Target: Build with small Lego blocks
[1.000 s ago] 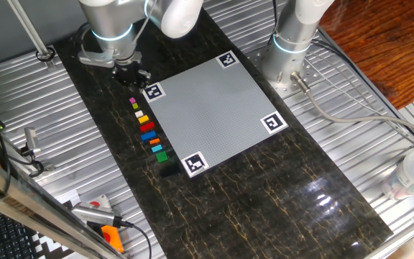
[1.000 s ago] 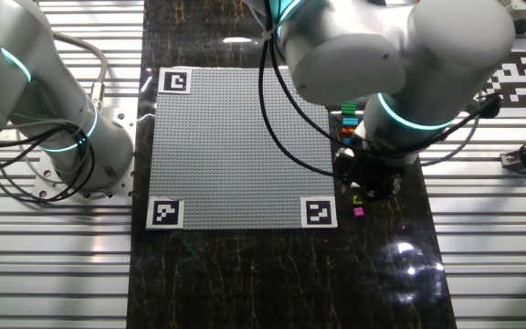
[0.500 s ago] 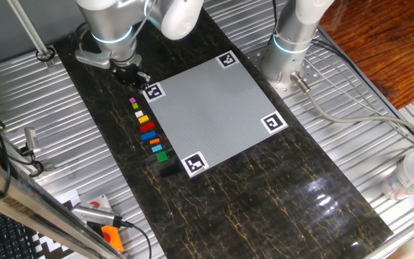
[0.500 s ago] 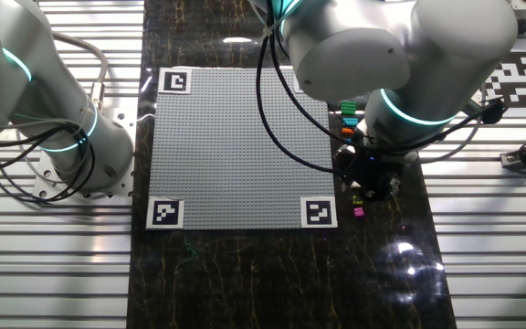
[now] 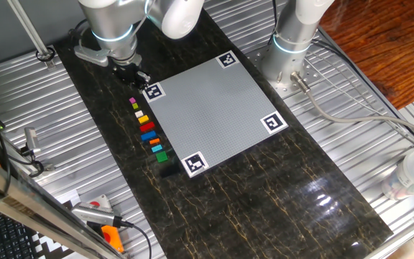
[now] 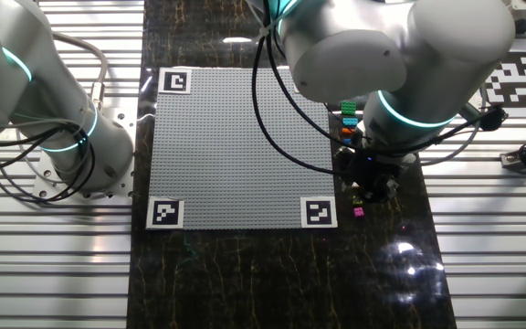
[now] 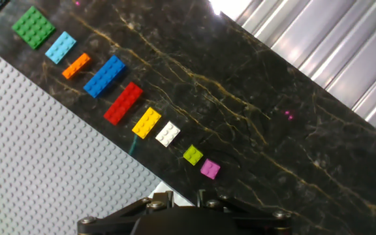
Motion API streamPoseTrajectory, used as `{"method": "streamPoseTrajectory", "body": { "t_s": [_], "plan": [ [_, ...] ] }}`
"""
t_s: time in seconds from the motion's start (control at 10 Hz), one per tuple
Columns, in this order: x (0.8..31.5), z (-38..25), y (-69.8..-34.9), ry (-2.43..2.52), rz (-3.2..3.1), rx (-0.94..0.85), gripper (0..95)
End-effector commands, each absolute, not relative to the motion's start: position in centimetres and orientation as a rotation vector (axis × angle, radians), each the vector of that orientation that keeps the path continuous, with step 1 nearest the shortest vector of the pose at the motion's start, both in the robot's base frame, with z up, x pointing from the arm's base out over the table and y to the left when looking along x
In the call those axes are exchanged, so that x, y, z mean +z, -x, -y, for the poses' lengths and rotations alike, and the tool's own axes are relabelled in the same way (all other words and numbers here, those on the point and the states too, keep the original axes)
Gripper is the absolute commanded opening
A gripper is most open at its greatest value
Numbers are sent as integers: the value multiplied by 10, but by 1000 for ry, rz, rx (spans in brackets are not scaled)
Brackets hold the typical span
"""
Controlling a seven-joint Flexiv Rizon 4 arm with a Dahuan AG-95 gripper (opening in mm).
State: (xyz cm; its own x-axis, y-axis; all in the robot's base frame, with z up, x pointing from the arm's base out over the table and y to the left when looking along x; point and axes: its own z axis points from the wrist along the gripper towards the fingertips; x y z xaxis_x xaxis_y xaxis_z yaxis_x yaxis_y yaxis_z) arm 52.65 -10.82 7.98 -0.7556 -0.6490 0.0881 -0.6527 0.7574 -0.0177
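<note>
The small Lego blocks lie in a row on the dark table beside the plate's edge. In the hand view they run green (image 7: 31,27), light blue (image 7: 61,47), orange (image 7: 76,65), blue (image 7: 104,76), red (image 7: 123,102), yellow (image 7: 147,122), white (image 7: 168,133), olive (image 7: 192,155), pink (image 7: 210,169). In one fixed view the row runs from pink (image 5: 133,102) to green (image 5: 161,155), with a black one (image 5: 168,170) past it. My gripper (image 5: 134,75) hovers above the pink end, near the plate's corner tag, and shows in the other fixed view (image 6: 370,183) too. Its fingertips are visible at the bottom edge of the hand view, and nothing shows held.
The large grey studded plate (image 5: 210,111) with black-and-white corner tags fills the table's middle. A second robot arm's base (image 5: 290,50) stands beyond the plate. Ribbed metal surfaces flank the dark table. Tools lie at the front left (image 5: 95,216).
The hand has shifted only slightly above the pink end of the row. The blocks have not moved.
</note>
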Motion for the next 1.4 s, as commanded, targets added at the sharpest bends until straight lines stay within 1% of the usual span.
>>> {"method": "streamPoseTrajectory", "body": {
  "t_s": [0.1, 0.5, 0.8, 1.4],
  "plan": [
    [80, 109, -526, -1120, 2848, 70, 190],
    [80, 109, -526, -1113, 2852, 66, 190],
    [80, 109, -526, -1087, 2871, 28, 190],
    [80, 109, -526, -1032, 2906, 34, 190]
  ]
}}
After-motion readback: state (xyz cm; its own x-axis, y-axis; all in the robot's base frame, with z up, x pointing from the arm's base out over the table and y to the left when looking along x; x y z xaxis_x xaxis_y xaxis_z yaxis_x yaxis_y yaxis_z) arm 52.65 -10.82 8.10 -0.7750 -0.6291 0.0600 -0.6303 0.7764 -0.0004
